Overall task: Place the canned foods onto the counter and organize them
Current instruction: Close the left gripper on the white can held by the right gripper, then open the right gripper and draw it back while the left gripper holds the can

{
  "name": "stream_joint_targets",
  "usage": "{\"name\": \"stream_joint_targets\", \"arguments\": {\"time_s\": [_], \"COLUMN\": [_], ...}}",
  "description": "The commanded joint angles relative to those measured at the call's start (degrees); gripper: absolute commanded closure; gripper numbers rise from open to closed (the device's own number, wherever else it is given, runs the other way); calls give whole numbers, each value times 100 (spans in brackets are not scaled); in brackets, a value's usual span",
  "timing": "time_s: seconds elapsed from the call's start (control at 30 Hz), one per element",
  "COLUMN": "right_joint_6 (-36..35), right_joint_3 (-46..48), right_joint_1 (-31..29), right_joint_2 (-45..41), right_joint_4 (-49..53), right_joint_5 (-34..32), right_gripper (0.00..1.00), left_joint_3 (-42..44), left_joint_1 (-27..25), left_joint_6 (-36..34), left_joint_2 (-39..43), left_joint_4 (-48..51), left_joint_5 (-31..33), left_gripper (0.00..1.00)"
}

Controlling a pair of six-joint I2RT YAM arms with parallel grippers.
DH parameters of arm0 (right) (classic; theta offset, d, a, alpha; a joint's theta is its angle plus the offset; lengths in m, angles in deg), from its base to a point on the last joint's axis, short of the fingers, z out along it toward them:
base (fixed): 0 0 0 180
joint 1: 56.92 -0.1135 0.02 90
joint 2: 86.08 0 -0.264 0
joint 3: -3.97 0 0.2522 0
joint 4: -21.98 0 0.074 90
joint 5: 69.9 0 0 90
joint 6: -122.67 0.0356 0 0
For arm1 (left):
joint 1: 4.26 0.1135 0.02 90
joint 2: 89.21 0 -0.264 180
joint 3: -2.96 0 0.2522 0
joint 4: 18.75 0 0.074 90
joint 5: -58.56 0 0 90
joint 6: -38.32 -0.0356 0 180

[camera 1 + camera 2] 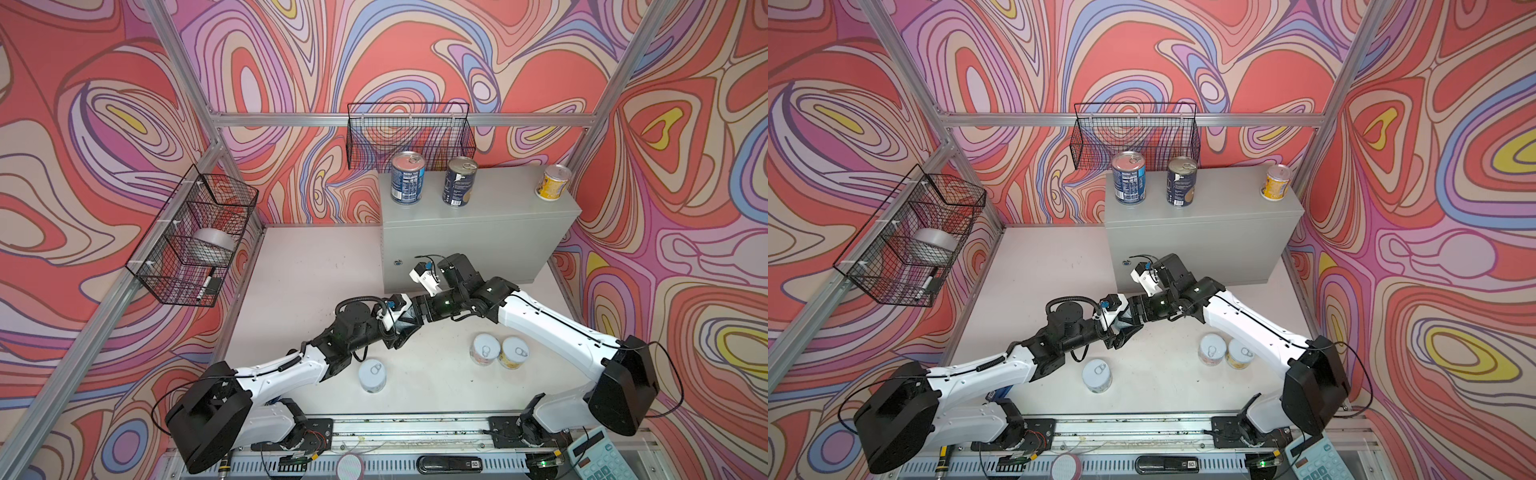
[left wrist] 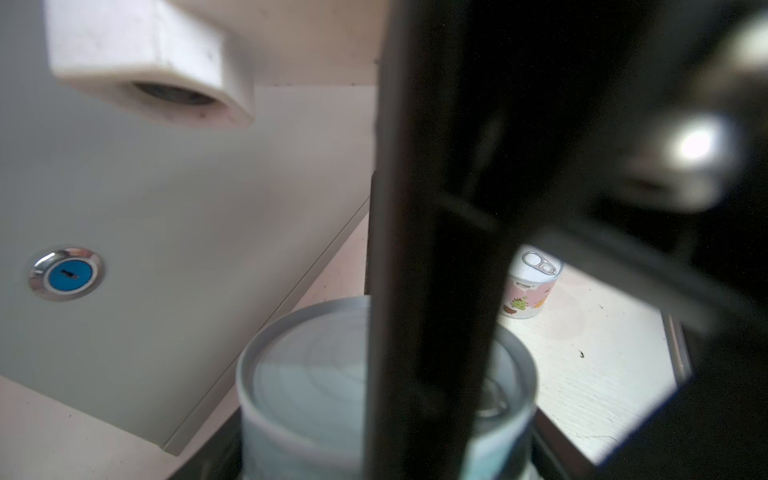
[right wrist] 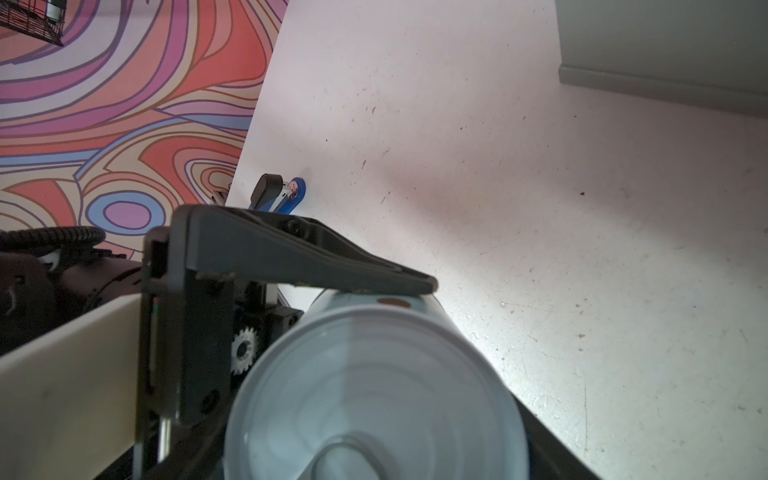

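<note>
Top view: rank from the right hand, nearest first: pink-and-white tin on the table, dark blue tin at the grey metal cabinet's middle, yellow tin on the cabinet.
1. Pink-and-white tin, on the table, right of the right hand.
2. Dark blue tin, cabinet top, middle.
3. Yellow tin, cabinet's right end.

Dark blue tins [image 1: 407, 178] and yellow tin [image 1: 552, 183] stand on counter [image 1: 498, 199]; pale-blue tin [image 3: 374, 374] gripped.
</note>
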Motion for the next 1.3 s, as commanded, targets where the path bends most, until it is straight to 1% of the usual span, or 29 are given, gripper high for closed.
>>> {"name": "stream_joint_targets", "arguments": {"time_s": [0.0, 0.03, 0.07, 0.17, 0.23, 0.37, 0.43, 0.63, 0.77, 0.87, 1.03, 1.2, 1.27], "right_joint_6": [-147, -171, -166, -161, -195, -382, -441, -495, -459, -373, -333, -272, -230], "right_joint_3": [87, 102, 114, 102, 59, -74, -87, -28, 72, 194, 472, 1005, 1291], "right_joint_1": [-100, -92, -92, -83, -67, -56, -56, -22, 38, 126, 260, 260, 258], "right_joint_2": [50, 61, 63, 58, 74, 166, 192, 139, -82, -398, -1240, -2285, -2725], "right_joint_4": [-243, -267, -305, -320, -219, 179, 269, 341, 324, 327, 205, -77, -173], "right_joint_5": [761, 779, 784, 768, 674, 129, -42, -320, -622, -1008, -1440, -1933, -2149], "right_gripper": [14, 12, 11, 7, 6, 6, 6, 6, 6, 6, 6, 3, 2], "left_joint_3": [-50, -50, 142, 200, 222, 275, 295, 346, 371, 398, 285, 56, -300], "left_joint_1": [6, 6, 6, 6, 6, 6, 6, 6, 6, 6, 6, 6, 8], "left_joint_6": [-140, -161, -179, -198, -191, -197, -205, -248, -242, -224, -70, 184, 313], "left_joint_2": [267, 309, 356, 406, 398, 390, 417, 495, 543, 581, 615, 720, 712], "left_joint_4": [-211, -228, -232, -245, -254, -313, -316, -317, -323, -377, -360, -189, -105], "left_joint_5": [343, 404, 448, 513, 522, 578, 638, 793, 955, 1132, 1509, 1493, 1509], "left_gripper": [64, 64, 64, 64, 64, 64, 64, 64, 64, 64, 64, 64, 63]}}
